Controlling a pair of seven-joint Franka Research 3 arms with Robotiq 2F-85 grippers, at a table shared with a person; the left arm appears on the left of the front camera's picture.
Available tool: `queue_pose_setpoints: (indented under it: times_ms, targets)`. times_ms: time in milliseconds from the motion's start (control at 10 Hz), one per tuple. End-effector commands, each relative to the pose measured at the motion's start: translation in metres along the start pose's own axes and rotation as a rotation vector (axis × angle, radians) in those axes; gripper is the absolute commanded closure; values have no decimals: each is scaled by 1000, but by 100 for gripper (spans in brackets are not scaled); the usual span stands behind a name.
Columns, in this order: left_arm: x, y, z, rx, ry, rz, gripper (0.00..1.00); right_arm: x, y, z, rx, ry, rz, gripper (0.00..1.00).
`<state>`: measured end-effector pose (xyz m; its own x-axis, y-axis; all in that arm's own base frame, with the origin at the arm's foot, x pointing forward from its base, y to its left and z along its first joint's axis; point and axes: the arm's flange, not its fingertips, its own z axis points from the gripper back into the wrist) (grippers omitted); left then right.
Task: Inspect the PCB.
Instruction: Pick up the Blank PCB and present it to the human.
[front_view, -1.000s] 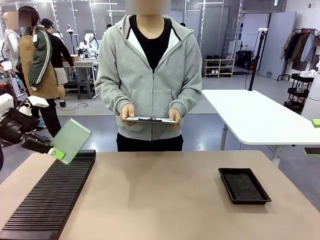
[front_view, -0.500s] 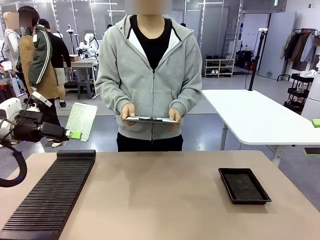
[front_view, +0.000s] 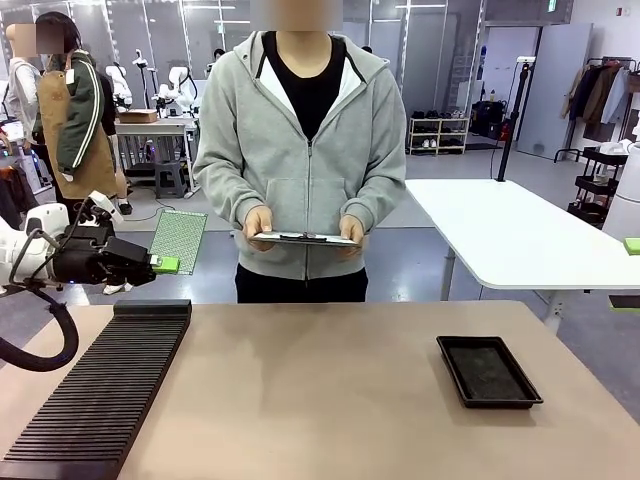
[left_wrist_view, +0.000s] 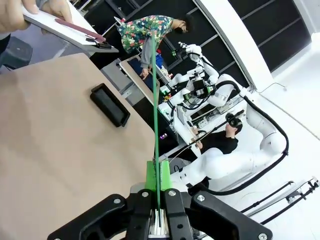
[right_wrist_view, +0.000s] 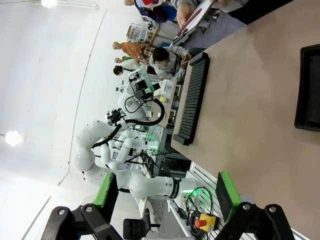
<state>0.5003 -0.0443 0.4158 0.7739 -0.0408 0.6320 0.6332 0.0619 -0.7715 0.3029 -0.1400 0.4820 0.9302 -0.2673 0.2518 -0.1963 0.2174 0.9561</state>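
One PCB (front_view: 178, 240), one tray (front_view: 488, 372), one rack (front_view: 100, 390), one clipboard (front_view: 300, 239)

1. Front view: fixed on the robot's side, facing across the table (front_view: 330, 400) toward the person (front_view: 300, 150).
2. Left wrist view: close behind the left end effector (left_wrist_view: 156, 172), rolled, looking along the table.
3. Right wrist view: rolled sideways, facing the table; all views share the black tray (front_view: 488, 371).

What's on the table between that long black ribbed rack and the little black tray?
Nothing: in the front view, the tan table between the rack and the tray is bare.
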Motion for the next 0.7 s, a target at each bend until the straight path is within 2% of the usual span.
queue_pose_setpoints:
  times_ms: [0, 300, 400, 600]
  targets:
    - [-1, -7, -1, 16, 10, -19, 96, 0, 0, 1, 3, -1, 19, 0]
    - [0, -2, 1, 3, 5, -5, 96, 0, 0, 1, 3, -1, 19, 0]
    - [16, 16, -6, 38, 23, 161, 96, 0, 0, 1, 3, -1, 19, 0]
    - [37, 44, -12, 5, 19, 353, 96, 0, 0, 1, 3, -1, 19, 0]
